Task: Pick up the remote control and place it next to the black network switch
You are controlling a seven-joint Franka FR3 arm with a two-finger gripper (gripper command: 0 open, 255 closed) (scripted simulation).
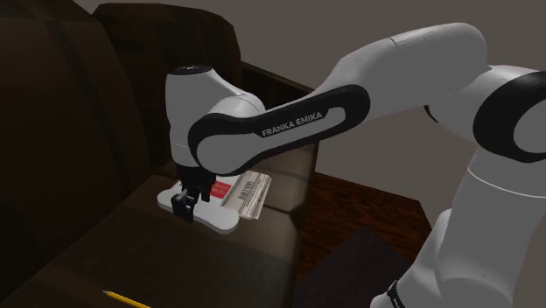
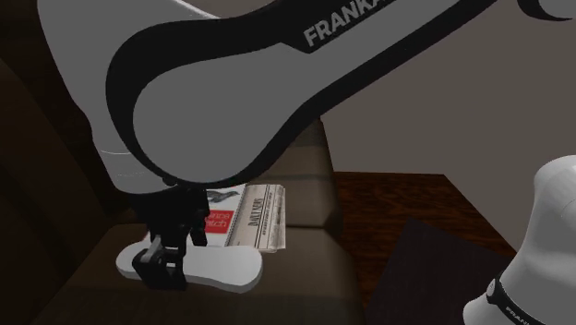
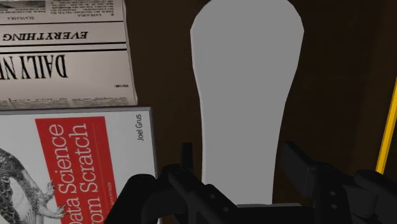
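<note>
White remote control (image 3: 245, 95) (image 1: 219, 220) (image 2: 222, 268): plain and unmarked, broad at both ends, narrower in the middle; flat on the sofa seat, narrow middle between the gripper's fingers, one broad end pointing away from the hand.
Gripper (image 3: 238, 159) (image 1: 184, 210) (image 2: 162, 263): all black, lowered onto the remote's narrow middle; fingers spread, one on each side of the white body, a thin dark gap beside each; no clasp evident.
Book (image 3: 83, 165) (image 1: 216, 191) (image 2: 217, 222): red-and-white cover lettered "Data Science from Scratch"; flat on the seat, just beside one long edge of the remote.
Newspaper (image 3: 63, 57) (image 1: 249, 192) (image 2: 263, 217): folded, abutting the book's far edge, near one broad end of the remote.
Yellow stick (image 3: 385, 133) (image 1: 122, 299): thin, on the seat at the remote's other side, apart from it.
Sofa (image 1: 87, 131) (image 2: 314, 185) (image 3: 343, 76): dark brown, bearing all of the above.
Arm (image 1: 289, 122): white with dark joints, lettered "FRANKA EMIKA", bent down over the seat.
</note>
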